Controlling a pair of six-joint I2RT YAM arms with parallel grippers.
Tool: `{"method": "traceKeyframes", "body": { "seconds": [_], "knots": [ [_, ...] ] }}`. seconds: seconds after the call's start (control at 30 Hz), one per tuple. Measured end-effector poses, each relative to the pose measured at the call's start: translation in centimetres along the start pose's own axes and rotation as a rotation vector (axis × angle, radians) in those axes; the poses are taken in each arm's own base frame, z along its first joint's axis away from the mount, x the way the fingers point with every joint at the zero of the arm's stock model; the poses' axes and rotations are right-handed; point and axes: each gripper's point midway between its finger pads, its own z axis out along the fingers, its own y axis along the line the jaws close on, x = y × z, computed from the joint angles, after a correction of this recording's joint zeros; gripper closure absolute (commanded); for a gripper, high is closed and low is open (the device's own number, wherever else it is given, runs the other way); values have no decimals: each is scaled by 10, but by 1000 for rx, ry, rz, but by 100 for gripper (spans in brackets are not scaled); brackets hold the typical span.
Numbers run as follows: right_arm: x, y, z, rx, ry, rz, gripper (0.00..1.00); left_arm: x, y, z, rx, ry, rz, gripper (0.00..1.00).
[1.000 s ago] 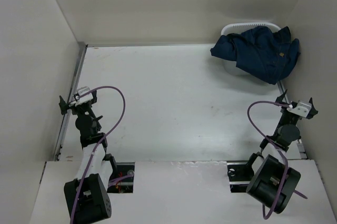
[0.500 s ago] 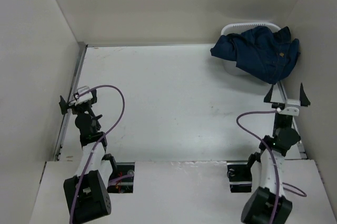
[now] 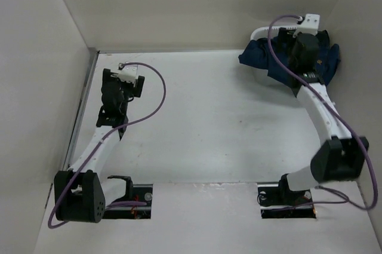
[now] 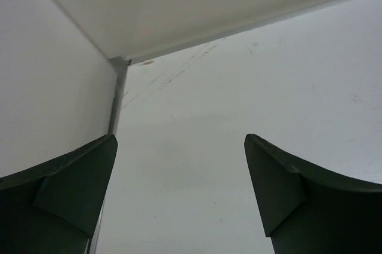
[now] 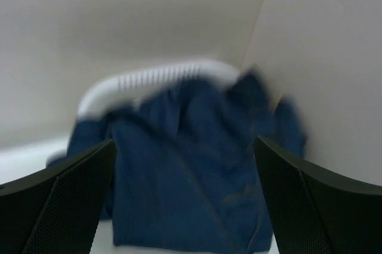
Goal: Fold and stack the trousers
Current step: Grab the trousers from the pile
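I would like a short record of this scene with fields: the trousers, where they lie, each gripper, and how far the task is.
trousers: dark blue jeans, crumpled, not folded
place: heaped on a white basket at the far right corner of the table
right gripper: open, facing the trousers, holding nothing
left gripper: open, over bare table at the far left, holding nothing
task state: folding not yet begun

The trousers lie over the basket in the far right corner.
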Motion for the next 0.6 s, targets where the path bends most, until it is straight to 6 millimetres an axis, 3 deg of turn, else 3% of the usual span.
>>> {"method": "traceKeyframes", "body": {
  "seconds": [0.03,0.07,0.13,0.17,0.23,0.3,0.43,0.6],
  "knots": [
    [16,10,12,-12,73,6,0,-4,-12,3,41,17,3,11],
    [46,28,37,-26,189,32,0,-6,-18,5,63,27,5,11],
    [72,41,51,-37,269,55,0,-4,-34,9,118,57,14,11],
    [98,46,55,-32,353,64,0,3,-46,10,154,90,23,11],
    [125,47,69,-3,443,85,0,16,-61,10,199,140,37,11],
    [144,42,90,43,489,114,0,27,-70,9,227,176,47,11],
    [153,24,113,132,502,121,0,45,-76,7,250,238,60,11],
    [168,4,119,186,532,123,0,50,-68,7,232,252,58,11]
  ]
}}
